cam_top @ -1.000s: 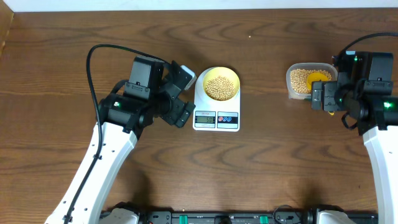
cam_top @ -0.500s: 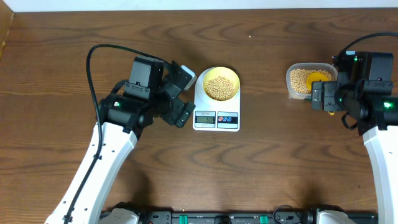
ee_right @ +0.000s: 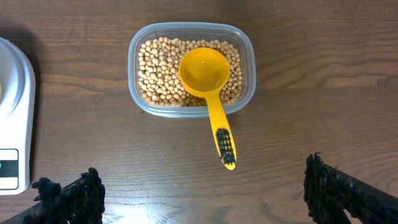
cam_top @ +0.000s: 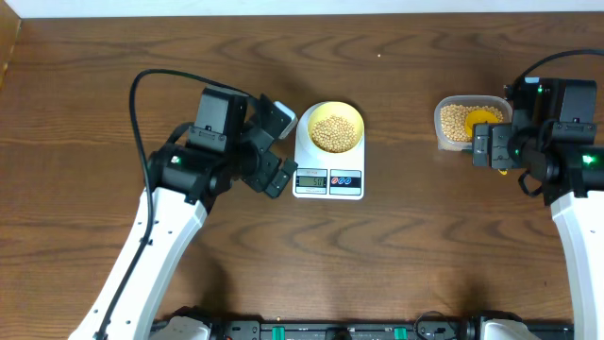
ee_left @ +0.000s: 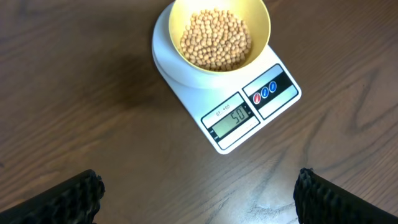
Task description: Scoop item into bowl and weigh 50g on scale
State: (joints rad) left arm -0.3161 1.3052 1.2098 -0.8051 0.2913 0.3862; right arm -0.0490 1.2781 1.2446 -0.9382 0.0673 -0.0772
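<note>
The pale yellow bowl [cam_top: 336,128] [ee_left: 219,36] stands on the white scale [cam_top: 329,179] [ee_left: 273,102], heaped with beige beans [ee_left: 216,38]. The display [ee_left: 231,117] reads 50. My left gripper [cam_top: 280,146] [ee_left: 199,194] hovers open just left of the scale, with only bare wood between its fingers. My right gripper [cam_top: 493,140] [ee_right: 203,185] is open too, near the end of the yellow scoop's handle [ee_right: 224,144] but apart from it. The scoop [ee_right: 204,71] lies in the clear tub of beans [cam_top: 456,121] [ee_right: 155,68].
The dark wooden table [cam_top: 396,255] runs under everything. A black cable [cam_top: 140,104] loops over the left arm. In the right wrist view the scale's corner [ee_right: 12,124] shows at the left edge.
The left gripper's jaws have spread a little wider. Bowl, scale, tub, scoop and right arm have stayed put.
</note>
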